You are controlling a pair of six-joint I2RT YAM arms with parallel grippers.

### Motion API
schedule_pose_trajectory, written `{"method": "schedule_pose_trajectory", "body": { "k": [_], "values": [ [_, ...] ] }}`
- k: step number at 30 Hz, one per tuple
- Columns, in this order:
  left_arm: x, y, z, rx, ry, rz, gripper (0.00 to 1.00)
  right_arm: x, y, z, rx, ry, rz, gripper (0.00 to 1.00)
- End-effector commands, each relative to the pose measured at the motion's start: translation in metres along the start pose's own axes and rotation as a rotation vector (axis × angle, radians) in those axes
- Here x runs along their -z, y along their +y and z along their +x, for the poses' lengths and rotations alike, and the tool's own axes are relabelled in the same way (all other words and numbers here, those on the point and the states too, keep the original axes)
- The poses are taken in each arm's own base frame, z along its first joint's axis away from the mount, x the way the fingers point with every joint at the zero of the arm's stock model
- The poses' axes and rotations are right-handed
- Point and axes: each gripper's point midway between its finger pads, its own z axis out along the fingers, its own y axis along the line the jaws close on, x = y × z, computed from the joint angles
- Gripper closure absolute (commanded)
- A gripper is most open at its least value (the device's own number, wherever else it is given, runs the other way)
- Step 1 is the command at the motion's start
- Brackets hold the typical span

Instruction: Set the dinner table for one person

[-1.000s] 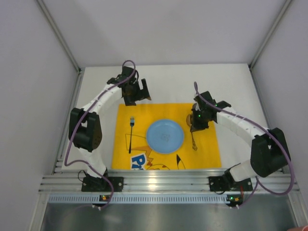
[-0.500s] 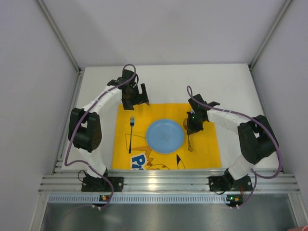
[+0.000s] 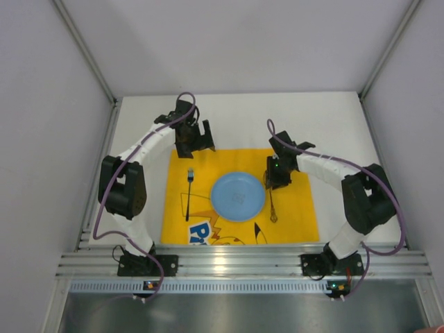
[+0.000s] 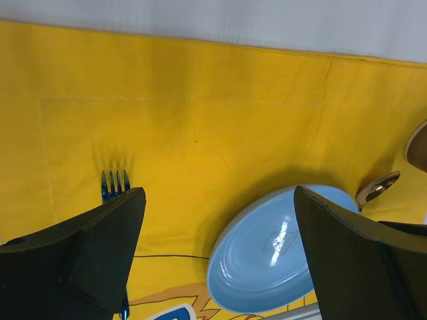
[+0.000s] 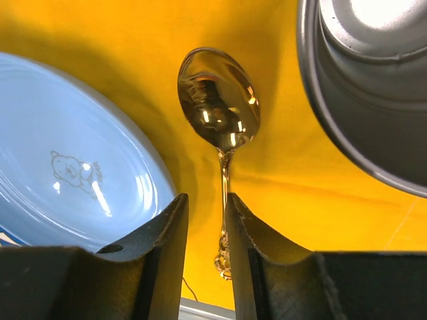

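The white dinner table (image 3: 333, 125) bears a yellow placemat (image 3: 298, 211). On the mat lie a blue plate (image 3: 238, 196) in the middle, a blue fork (image 3: 188, 194) to its left and a gold spoon (image 3: 274, 207) to its right. My right gripper (image 3: 276, 177) hovers low over the spoon. In the right wrist view its fingers (image 5: 207, 200) stand narrowly apart, and the spoon (image 5: 219, 100) lies on the mat with its handle between them, close to the right finger. My left gripper (image 3: 193, 142) is wide open and empty over the mat's far edge (image 4: 220, 193).
A grey round bowl (image 5: 367, 87) stands on the mat just beyond the spoon's bowl, mostly hidden under my right gripper in the top view. Silver rails (image 3: 243, 258) edge the table's near side, and grey walls close in the left, right and back.
My right gripper has moved slightly left and down towards the table, covering the bowl in the top view. The spoon has shifted slightly left towards the plate. The left arm has barely moved.
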Motion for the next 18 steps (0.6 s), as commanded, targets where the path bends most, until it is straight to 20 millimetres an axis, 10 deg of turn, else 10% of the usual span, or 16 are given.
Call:
{"method": "schedule_pose_trajectory", "body": {
  "k": [1, 9, 18],
  "values": [
    [0.015, -0.010, -0.016, -0.011, -0.061, 0.038, 0.02, 0.014, 0.012, -0.012, 0.046, -0.043, -0.012, 0.69],
    [0.019, -0.014, -0.022, -0.001, -0.083, 0.046, 0.02, 0.060, 0.022, -0.020, 0.082, -0.094, -0.028, 0.69],
    [0.041, -0.027, -0.028, 0.028, -0.097, 0.088, 0.02, 0.228, 0.095, -0.076, 0.349, -0.470, -0.334, 0.54]
  ]
}}
